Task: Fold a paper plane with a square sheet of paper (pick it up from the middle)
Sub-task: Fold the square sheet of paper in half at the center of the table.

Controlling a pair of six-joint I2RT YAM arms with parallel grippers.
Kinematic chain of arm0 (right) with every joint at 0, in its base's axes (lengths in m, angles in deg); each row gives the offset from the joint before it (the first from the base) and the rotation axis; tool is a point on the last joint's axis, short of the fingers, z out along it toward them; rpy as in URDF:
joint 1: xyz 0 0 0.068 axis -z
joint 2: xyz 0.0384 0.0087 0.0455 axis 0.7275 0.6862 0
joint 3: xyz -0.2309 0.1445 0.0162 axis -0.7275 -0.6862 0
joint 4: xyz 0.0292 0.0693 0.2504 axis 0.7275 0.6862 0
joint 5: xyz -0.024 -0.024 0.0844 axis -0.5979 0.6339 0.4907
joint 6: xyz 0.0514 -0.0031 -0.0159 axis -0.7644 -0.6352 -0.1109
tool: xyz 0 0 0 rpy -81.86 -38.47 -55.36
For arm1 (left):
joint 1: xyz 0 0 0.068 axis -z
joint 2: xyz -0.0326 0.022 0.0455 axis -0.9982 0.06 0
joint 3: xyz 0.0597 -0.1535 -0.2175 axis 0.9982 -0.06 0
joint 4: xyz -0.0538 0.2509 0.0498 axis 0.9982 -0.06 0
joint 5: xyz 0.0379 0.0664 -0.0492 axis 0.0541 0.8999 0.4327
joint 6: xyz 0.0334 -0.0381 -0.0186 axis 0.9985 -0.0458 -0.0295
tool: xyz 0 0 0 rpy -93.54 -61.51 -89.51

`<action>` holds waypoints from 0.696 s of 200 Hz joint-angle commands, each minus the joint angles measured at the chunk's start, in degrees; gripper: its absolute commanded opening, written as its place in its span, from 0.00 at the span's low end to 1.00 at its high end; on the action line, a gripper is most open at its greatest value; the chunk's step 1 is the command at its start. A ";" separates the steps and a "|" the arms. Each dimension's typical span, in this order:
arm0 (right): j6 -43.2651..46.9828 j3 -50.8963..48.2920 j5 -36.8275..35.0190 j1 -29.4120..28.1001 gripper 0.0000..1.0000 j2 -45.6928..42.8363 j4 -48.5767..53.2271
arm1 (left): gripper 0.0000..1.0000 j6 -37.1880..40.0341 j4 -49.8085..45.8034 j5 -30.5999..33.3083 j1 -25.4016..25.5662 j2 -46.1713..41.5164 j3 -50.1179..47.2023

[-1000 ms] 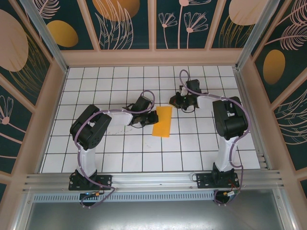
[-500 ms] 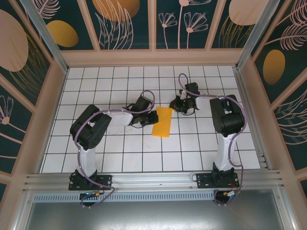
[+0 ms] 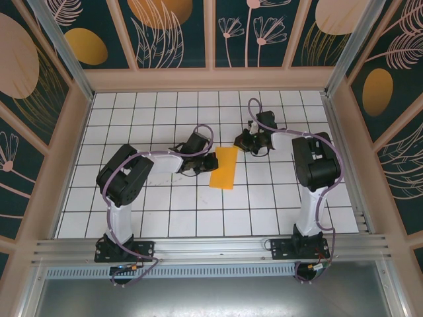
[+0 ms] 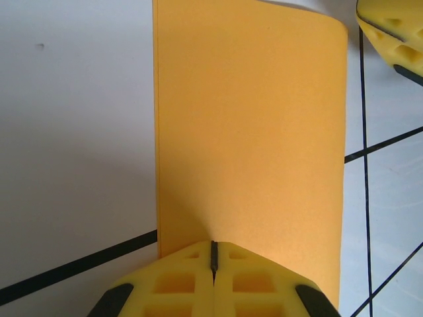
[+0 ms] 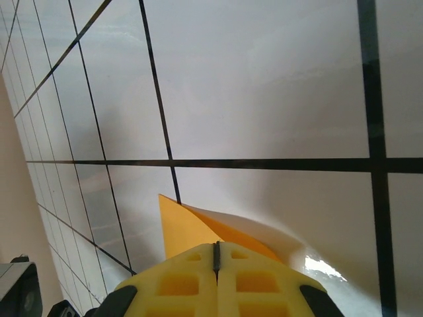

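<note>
The square sheet of paper [image 3: 223,168] lies on the white tiled table [image 3: 165,211], midway between the 2 arms. It is doubled over into a narrow rectangle. Its long axis runs from near to far, leaning a little so the far end sits slightly to the right. Both ends are square, so it has no nose yet and points nowhere in particular.

The left gripper [image 3: 211,162] meets the sheet's left long edge. In its wrist view the 2 yellow fingers are closed tight against each other and planted on the paper. I cannot tell whether they nip the edge or only press it flat.

Farther back, the right gripper [image 3: 239,142] sits at the far right corner. Its fingers are also closed with no gap. In its own wrist view an orange corner rises off the tile up to the fingertips, with a pale curved layer beside it, so it appears to be pinching that corner.

I judge this an early step: the centre fold is made and a nose corner is being started. The next move needs the left gripper to pin the sheet firmly. The right then has to carry its corner diagonally to the centre line and crease it without dragging the paper.
</note>
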 commanded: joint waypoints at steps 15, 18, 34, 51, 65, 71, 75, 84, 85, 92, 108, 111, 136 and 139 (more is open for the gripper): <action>-0.65 0.38 -0.14 -0.54 0.00 1.45 2.04 | 0.00 1.02 -6.43 3.32 -0.16 1.54 -2.54; -0.64 0.46 -0.29 -0.62 0.00 1.67 2.24 | 0.00 1.00 -6.43 3.30 -0.10 1.44 -2.56; -0.39 0.54 -1.24 -0.80 0.00 2.62 2.66 | 0.00 1.03 -6.43 3.17 -0.16 1.50 -2.57; -0.22 0.72 -3.01 -0.83 0.00 3.81 3.64 | 0.00 1.25 -6.73 3.39 -0.12 1.40 -2.39; -0.13 1.30 -5.25 -0.78 0.00 4.92 5.50 | 0.00 1.18 -6.85 3.38 -0.16 1.40 -2.39; -0.11 1.35 -5.67 -0.84 0.00 5.34 5.82 | 0.00 1.13 -6.86 3.35 -0.17 1.36 -2.39; -0.15 1.27 -5.71 -0.91 0.00 5.51 5.89 | 0.00 1.17 -6.78 3.38 -0.13 1.32 -2.46; -0.49 1.15 -5.42 -0.85 0.00 5.69 6.13 | 0.00 1.02 -6.69 3.36 -0.19 1.31 -2.52; -0.52 1.16 -5.39 -0.88 0.00 5.68 6.20 | 0.00 1.05 -6.69 3.44 -0.17 1.31 -2.50; -0.86 1.22 -4.83 -0.82 0.00 5.72 6.39 | 0.00 1.00 -6.69 3.51 -0.16 1.22 -2.59; -1.01 2.06 -1.74 -0.71 0.00 5.09 6.44 | 0.00 0.99 -6.95 3.72 -0.11 1.31 -2.41; -1.06 2.35 -1.36 -0.69 0.00 4.83 6.37 | 0.00 1.00 -6.95 3.78 -0.16 1.38 -2.35; 0.07 4.56 -1.14 -0.70 0.00 0.23 7.99 | 0.00 0.73 -6.78 3.43 -0.16 1.22 -2.39; 0.18 4.66 -1.14 -0.70 0.00 -0.26 8.12 | 0.00 0.74 -6.78 3.38 -0.16 1.11 -2.47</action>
